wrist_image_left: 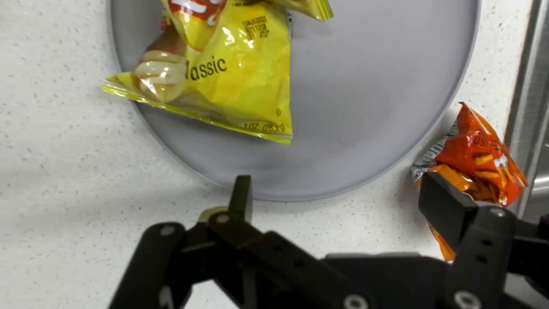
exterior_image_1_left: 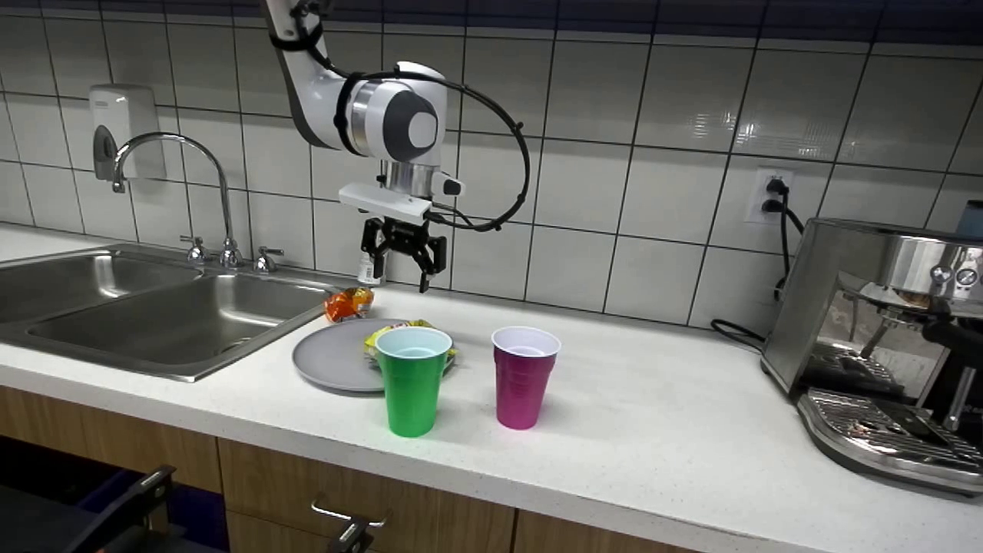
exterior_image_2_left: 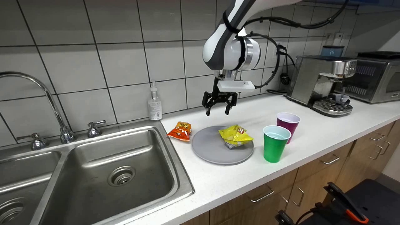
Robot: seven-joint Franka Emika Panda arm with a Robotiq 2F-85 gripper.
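My gripper (exterior_image_1_left: 401, 277) is open and empty, above the counter behind the grey plate; it also shows in an exterior view (exterior_image_2_left: 217, 112) and in the wrist view (wrist_image_left: 336, 189). The grey plate (exterior_image_2_left: 206, 147) lies on the counter with a yellow chip bag (exterior_image_2_left: 236, 136) on it. In the wrist view the yellow bag (wrist_image_left: 240, 81) reads "Classic" and lies beyond the fingers. An orange-red snack bag (exterior_image_2_left: 182, 130) lies beside the plate near the sink; in the wrist view this bag (wrist_image_left: 480, 159) is partly hidden behind one finger. The gripper touches nothing.
A green cup (exterior_image_1_left: 413, 392) and a magenta cup (exterior_image_1_left: 524, 388) stand upright near the plate. A steel sink (exterior_image_2_left: 175, 175) with a faucet borders the counter. A soap bottle (exterior_image_2_left: 155, 106) stands by the wall. A coffee machine (exterior_image_1_left: 833, 307) is at the far end.
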